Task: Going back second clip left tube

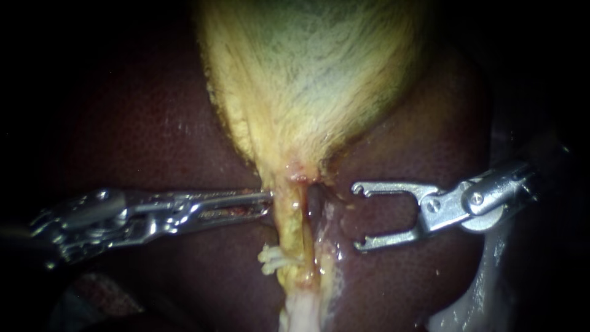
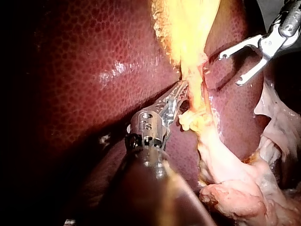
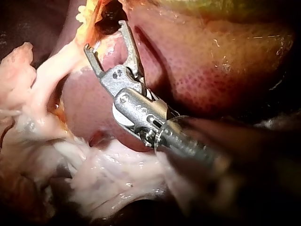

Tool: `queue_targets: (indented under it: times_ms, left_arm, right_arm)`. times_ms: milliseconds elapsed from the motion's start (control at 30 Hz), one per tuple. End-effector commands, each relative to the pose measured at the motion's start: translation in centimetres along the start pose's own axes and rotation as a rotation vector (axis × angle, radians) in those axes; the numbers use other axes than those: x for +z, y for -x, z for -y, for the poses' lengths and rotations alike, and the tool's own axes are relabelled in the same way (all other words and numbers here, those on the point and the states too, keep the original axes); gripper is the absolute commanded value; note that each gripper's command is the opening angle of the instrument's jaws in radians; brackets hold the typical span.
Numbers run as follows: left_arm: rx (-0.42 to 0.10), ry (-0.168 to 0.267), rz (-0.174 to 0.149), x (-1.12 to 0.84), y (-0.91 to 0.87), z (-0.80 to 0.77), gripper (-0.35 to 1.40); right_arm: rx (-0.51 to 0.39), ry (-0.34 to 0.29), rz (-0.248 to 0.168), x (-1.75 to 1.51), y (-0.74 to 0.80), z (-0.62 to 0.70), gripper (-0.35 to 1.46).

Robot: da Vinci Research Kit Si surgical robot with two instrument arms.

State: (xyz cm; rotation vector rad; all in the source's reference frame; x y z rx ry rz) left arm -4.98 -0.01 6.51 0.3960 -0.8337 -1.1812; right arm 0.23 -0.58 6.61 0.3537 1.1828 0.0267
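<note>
Our left instrument (image 1: 265,200) has its jaws clenched on the near edge of the left tube (image 1: 289,224), the yellow strand that runs down from the neck of the gallbladder (image 1: 307,74) over the liver (image 1: 153,135). Our right instrument (image 1: 356,216) stands just beside the tubes on the other side, its jaws spread wide and holding nothing.
</note>
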Motion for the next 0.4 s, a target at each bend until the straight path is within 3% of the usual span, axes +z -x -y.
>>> queue_targets:
  times_ms: [33, 400]
  left_arm:
    - [0.0, -0.001, 0.0, 0.0, 0.0, 0.0, -0.28]
    - [0.0, -0.002, 0.0, 0.04, 0.0, 0.01, -0.28]
  right_arm:
    - [0.0, 0.0, 0.0, 0.0, 0.0, 0.0, 0.6]
    - [0.0, 0.0, 0.0, -0.01, 0.01, 0.01, 0.6]
